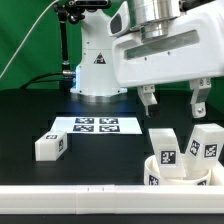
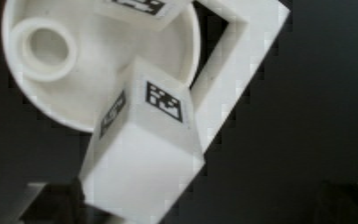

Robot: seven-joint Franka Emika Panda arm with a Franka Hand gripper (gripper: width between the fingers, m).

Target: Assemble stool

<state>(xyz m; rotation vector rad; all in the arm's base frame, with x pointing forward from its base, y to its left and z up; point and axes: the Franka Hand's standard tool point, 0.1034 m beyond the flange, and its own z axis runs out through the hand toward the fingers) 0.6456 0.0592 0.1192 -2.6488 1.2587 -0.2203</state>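
We see the gripper (image 1: 173,104) hanging empty, its two fingers spread wide, just above the stool. The seat (image 1: 192,178) sits at the exterior view's right, close to the border rail (image 1: 90,202). Two legs (image 1: 164,146) (image 1: 206,141) rise from it, tilted. A loose leg (image 1: 50,146) lies well apart toward the exterior view's left, with bare black table (image 1: 110,160) between. The marker board (image 1: 95,124) lies behind that gap. In the wrist view one leg (image 2: 149,150) crosses the seat's rim (image 2: 51,95).
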